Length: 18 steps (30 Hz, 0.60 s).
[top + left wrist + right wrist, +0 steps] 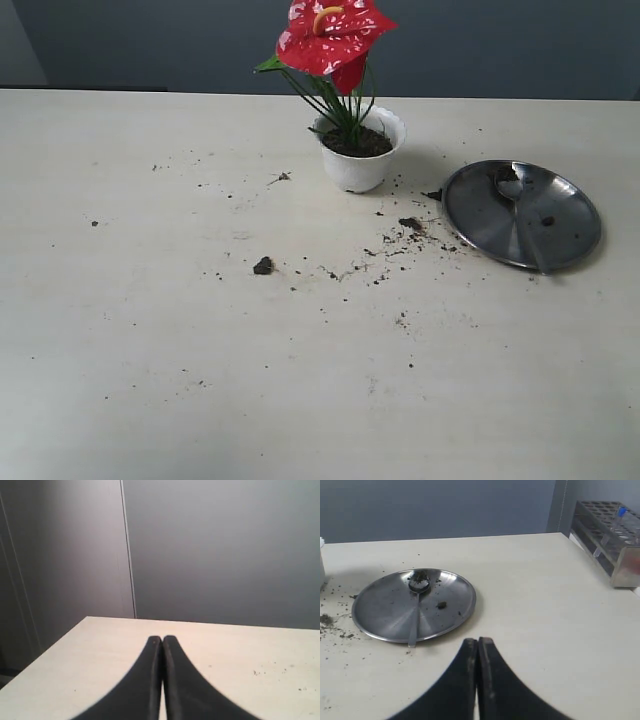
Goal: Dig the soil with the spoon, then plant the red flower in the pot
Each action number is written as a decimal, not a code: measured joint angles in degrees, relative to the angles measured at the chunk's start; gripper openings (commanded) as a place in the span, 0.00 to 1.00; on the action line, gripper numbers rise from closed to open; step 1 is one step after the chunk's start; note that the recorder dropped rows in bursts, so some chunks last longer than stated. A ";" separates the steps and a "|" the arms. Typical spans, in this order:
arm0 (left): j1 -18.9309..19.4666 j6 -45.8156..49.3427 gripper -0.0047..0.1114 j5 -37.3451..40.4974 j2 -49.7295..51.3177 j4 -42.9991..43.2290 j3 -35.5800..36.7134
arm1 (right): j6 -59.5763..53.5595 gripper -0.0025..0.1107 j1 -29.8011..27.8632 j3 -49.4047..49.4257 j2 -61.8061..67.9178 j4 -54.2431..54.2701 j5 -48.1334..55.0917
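**Flower seated in pot, spoon laid on steel plate, both pincers pressed together**

A pale, cream-coloured table [150, 350] is seen in front of a dark grey-blue wall [500, 45], and its surface is dotted with loose crumbs of earth.

In the left wrist view, the left pincer [162, 639] is shown with its 2 black fingers pressed together, nothing held between them. Only bare tabletop and a few specks of dirt are seen beyond its tips; none of the task's things are in that view, and the pincer itself is not seen in the exterior view.

Toward the middle of the exterior view, a small clump of soil [263, 265] lies alone on the table. Behind it, the white pot [362, 160] stands upright with dark soil at its rim, and the red flower [332, 38] is held in it, its thin green stems rising from the earth. A scatter of spilled crumbs [405, 235] is spread between the pot and the round steel plate [560, 235].

The spoon [416, 606] is laid on the plate, its soil-smudged bowl near the plate's far rim and its handle reaching over the near rim. A small clod [441, 605] rests on the plate just beside the handle.

The right pincer [478, 641] is closed too, its 2 fingers touching and empty; the plate and spoon lie just ahead of its tips and to one side, apart from them. Well off to its other side, a test-tube rack [612, 535] stands at the table's edge.
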 measured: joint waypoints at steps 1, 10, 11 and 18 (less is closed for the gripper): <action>0.00 0.00 0.04 0.85 -0.88 0.00 0.73 | 0.00 0.02 0.00 0.00 0.00 0.00 0.00; 0.00 0.00 0.04 7.77 -6.39 -3.67 6.31 | 0.00 0.02 0.00 0.00 0.00 0.00 0.00; 0.00 0.00 0.04 8.74 -6.94 -4.03 6.72 | 0.00 0.02 0.00 0.00 0.00 0.00 0.00; 0.00 0.00 0.04 14.54 -8.82 -5.93 7.03 | 0.00 0.02 0.00 0.00 0.00 0.00 0.00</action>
